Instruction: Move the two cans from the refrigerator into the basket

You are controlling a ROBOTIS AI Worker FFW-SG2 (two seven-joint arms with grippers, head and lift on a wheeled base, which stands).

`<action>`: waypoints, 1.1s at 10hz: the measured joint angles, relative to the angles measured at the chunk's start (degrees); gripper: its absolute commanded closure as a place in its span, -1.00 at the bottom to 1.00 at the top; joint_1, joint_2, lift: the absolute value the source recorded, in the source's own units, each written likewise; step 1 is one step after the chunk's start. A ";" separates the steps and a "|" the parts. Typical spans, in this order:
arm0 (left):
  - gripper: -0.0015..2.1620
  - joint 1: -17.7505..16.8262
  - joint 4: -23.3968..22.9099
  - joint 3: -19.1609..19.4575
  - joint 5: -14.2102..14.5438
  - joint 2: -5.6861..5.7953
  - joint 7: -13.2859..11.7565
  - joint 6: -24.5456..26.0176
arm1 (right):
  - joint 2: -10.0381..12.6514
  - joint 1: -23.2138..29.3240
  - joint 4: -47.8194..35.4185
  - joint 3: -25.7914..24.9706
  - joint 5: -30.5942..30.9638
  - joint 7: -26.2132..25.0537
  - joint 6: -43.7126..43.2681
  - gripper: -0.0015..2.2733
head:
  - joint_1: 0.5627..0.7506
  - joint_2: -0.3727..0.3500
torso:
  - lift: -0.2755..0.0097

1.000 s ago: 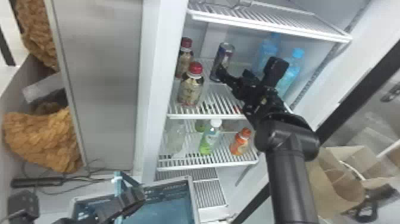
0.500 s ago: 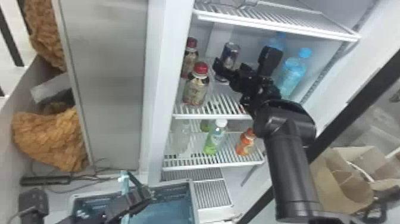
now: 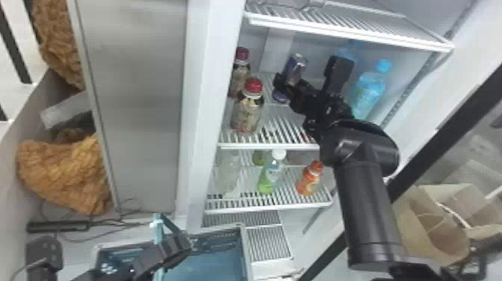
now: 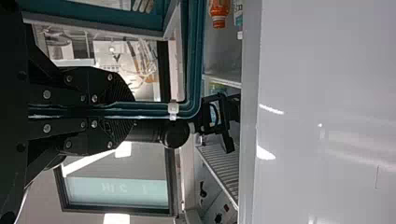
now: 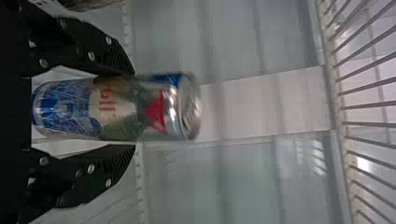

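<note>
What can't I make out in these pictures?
Can: middle behind the right tool, head view.
Small print: blurred, right wrist view.
Basket: near end cut off by head view's bottom edge.
Rear blue bottle: lower part behind right arm, head view.
Green item: top behind shelf edge, head view.

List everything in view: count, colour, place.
Can: one, silver and blue, at the right gripper.
Red-capped bottles: two, brownish, middle shelf, left.
Blue bottles: two, middle shelf, right.
Orange bottle: one, shelf below.
Green bottle: one, shelf below.
Green item: one, behind it.
Clear bottle: one, left of green bottle.
Refrigerator: one, white, centre.
Basket: one, teal, bottom left.
Shaggy bundles: two, brown, far left.
Paper bags: count unclear, brown, right.
Left gripper: one, black, on the basket.
Right gripper: one, black, at the can.
</note>
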 measured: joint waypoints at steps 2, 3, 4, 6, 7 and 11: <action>0.10 0.04 0.00 0.05 0.00 0.00 0.00 -0.08 | -0.18 -0.02 -0.08 0.00 0.30 -0.01 0.16 0.12 | 0.41 -0.83 | 0.72; 0.10 0.11 0.00 0.02 0.00 0.00 0.00 -0.09 | -0.30 0.45 -1.11 0.00 0.78 -0.03 -0.11 0.12 | 0.40 -0.83 | 0.72; 0.10 0.21 0.00 -0.04 0.10 0.00 0.00 -0.10 | -0.41 1.58 -3.39 0.00 1.38 -0.01 0.02 0.12 | 0.38 -0.85 | 0.72; 0.10 0.36 0.00 -0.05 0.38 0.06 -0.09 -0.22 | -0.55 5.13 -10.40 0.00 2.76 -0.66 2.64 0.12 | 0.38 -0.86 | 0.72; 0.10 0.43 0.00 -0.05 0.51 0.08 -0.09 -0.27 | -0.63 7.10 -13.66 0.00 2.97 -0.98 4.42 0.12 | 0.41 -0.88 | 0.72; 0.10 0.81 0.00 -0.28 0.93 0.17 -0.09 -0.41 | -1.43 15.24 -25.71 0.20 0.68 -1.16 9.32 0.12 | 0.41 -0.90 | 0.72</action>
